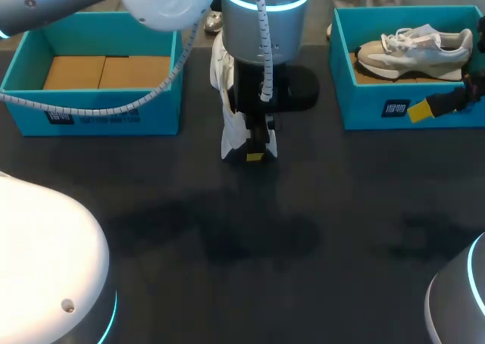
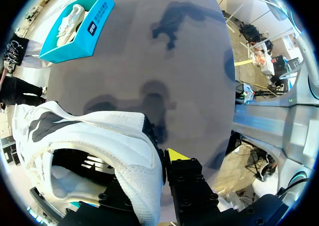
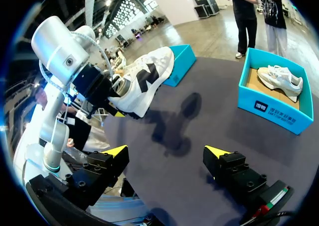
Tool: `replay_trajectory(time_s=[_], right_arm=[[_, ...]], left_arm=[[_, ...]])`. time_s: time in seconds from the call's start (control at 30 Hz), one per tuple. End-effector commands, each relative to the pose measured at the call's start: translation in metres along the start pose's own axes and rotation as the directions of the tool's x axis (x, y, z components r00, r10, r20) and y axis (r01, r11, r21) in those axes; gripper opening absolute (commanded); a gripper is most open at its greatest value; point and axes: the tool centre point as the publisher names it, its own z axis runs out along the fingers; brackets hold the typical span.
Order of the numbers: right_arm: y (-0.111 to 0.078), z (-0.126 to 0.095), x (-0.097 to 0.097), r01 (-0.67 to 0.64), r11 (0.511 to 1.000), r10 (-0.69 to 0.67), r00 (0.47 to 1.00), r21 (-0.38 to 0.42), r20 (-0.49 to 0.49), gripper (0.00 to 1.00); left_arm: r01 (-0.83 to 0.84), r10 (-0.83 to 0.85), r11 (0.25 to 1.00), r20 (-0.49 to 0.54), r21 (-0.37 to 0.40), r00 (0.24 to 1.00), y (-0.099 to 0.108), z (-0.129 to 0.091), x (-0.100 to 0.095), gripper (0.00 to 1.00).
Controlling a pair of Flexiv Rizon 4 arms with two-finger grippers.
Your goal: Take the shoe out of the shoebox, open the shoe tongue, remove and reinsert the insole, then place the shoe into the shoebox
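Observation:
A white shoe with black markings point(image 1: 227, 109) hangs sole-down over the middle of the dark table, held by my left gripper point(image 1: 255, 156). In the left wrist view, the left gripper point(image 2: 160, 167) is shut on the shoe point(image 2: 99, 136) at its collar, with one yellow tip outside and the other finger hidden inside. My right gripper point(image 3: 167, 154) stands open and empty, well apart from the held shoe point(image 3: 144, 81). From the head view, the right gripper point(image 1: 421, 111) shows in front of the right shoebox point(image 1: 379, 105). The left shoebox point(image 1: 98, 113) holds only brown cardboard.
A second pale shoe point(image 1: 417, 48) lies inside the right shoebox point(image 3: 271, 111). The left shoebox point(image 3: 182, 61) sits behind the held shoe in the right wrist view. Bare dark tabletop point(image 1: 250, 238) stretches between the boxes and the near edge.

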Motion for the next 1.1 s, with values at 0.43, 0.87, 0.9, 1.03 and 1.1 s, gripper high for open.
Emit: replay_trajectory(time_s=[0.43, 0.87, 0.9, 1.03, 1.1], right_arm=[[0.002, 0.001, -0.001, -0.001, 1.0, 0.001, 1.0, 0.005, 0.0, 1.0], [0.002, 0.001, -0.001, -0.001, 1.0, 0.001, 1.0, 0.005, 0.0, 1.0], [0.002, 0.001, -0.001, -0.001, 1.0, 0.001, 1.0, 0.005, 0.0, 1.0], [0.002, 0.001, -0.001, -0.001, 1.0, 0.001, 1.0, 0.005, 0.0, 1.0], [0.002, 0.001, -0.001, -0.001, 1.0, 0.001, 1.0, 0.005, 0.0, 1.0]], left_arm=[[0.009, -0.009, 1.0, -0.015, 0.003, 1.0, 0.0, -0.001, -0.012, 0.0], [-0.068, 0.069, 0.997, -0.04, 0.021, 0.997, 0.035, -0.016, -0.086, 0.0], [-0.084, 0.085, 0.996, -0.051, 0.027, 0.995, 0.04, -0.017, -0.091, 0.0], [-0.106, 0.109, 0.994, -0.077, 0.035, 0.991, 0.057, -0.02, -0.11, 0.0], [-0.105, 0.107, 0.994, -0.075, 0.025, 0.991, 0.064, -0.02, -0.118, 0.0]])
